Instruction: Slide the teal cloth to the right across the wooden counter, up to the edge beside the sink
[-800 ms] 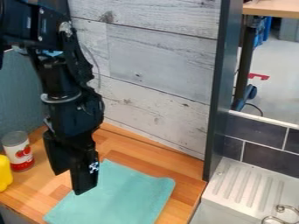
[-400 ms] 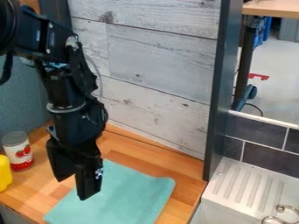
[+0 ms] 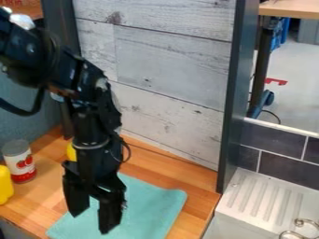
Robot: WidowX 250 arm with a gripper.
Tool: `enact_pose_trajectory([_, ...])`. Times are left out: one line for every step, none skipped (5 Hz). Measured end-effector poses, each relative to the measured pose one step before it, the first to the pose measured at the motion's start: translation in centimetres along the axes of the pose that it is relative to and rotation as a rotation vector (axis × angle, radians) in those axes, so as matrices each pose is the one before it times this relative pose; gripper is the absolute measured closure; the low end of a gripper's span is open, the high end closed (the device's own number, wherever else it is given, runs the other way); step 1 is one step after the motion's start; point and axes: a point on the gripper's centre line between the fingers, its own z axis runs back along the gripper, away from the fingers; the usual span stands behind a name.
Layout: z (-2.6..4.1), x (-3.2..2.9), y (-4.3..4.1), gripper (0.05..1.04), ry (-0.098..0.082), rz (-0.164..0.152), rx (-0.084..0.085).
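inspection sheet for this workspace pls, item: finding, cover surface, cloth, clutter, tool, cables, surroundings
Surface: wooden counter, no spills seen
Teal cloth: spread on the counter, partly hidden by the arm
Clutter: can with red fruit on its label, upright; yellow object cut off at the left edge; second yellow object mostly behind the arm
Tool: fingers apart over the cloth, nothing seen between them
Cables: black cable sagging below the arm, upper left
Surroundings: plank wall behind; ridged white drainboard at right
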Motion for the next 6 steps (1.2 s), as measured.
enact_pose_trajectory([-2.169,-0.591,0.037,0.083,0.0806,0.0432,-0.0036])
enact_pose_trajectory([-1.258,0.167,0.038,0.083,0.0153,-0.0043,-0.0015])
enact_pose_trajectory([-0.522,0.11,0.095,0.083,0.0099,0.007,0.0033])
enact_pose_trajectory([-0.138,1.254,0.496,0.083,-0.0012,0.0025,0.0235])
enact_pose_trajectory([-0.804,2.078,-0.529,0.083,0.0266,-0.0392,-0.0035])
enact_pose_trajectory([0.393,3.291,-1.063,0.083,0.0043,-0.0446,0.0064])
